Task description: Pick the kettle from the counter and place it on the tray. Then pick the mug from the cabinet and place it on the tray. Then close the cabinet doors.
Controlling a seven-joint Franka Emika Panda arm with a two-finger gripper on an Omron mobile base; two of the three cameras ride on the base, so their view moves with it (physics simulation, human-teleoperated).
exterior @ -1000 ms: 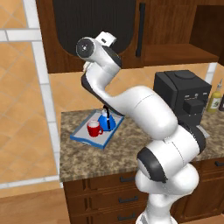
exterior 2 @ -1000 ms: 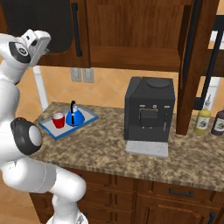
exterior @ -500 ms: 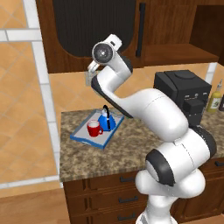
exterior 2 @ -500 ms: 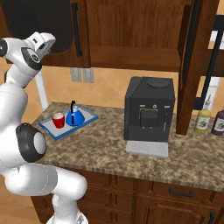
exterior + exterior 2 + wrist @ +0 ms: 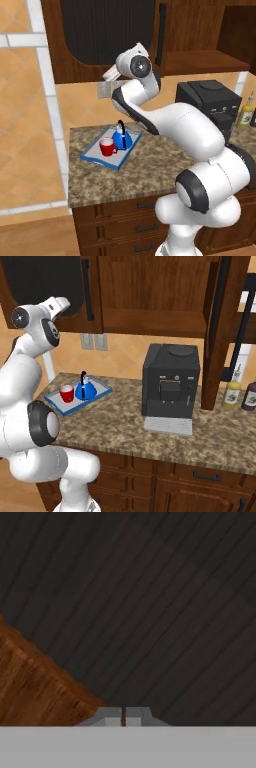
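Left base view: tray (image 5: 95, 153) left of frame centre, flat on the table (image 5: 145, 172), grey floor and blue rim. Red mug (image 5: 106, 147) and blue kettle (image 5: 121, 139) upright on that tray, side by side, kettle to the right and just beside the mug; whether touching, cannot tell. Black coffee machine (image 5: 207, 102) right of centre on the same table, well apart from the tray. White arm rising from lower right, bent up toward the upper middle, hand (image 5: 107, 76) against the lower edge of the left cabinet door (image 5: 95, 35), just above the wall outlet (image 5: 104, 89). Long black bar handle (image 5: 161, 34) to the right of the arm's top joint.

Right base view: tray at centre left, mug left of kettle, both inside the rim. Hand at upper left, close to the black ribbed panel of the left door. Right cabinet door (image 5: 225, 331) swung out, edge-on, at the right of the frame, with two bottles (image 5: 231, 392) behind its lower end on the table. Wooden shelf inside the cabinet (image 5: 155, 291) in the upper middle.

Hand view: fingertips (image 5: 113, 716) at bottom centre pressed together, only a thin seam between, clamped on nothing. Dark ribbed panel across most of the frame, brown wood at lower left.
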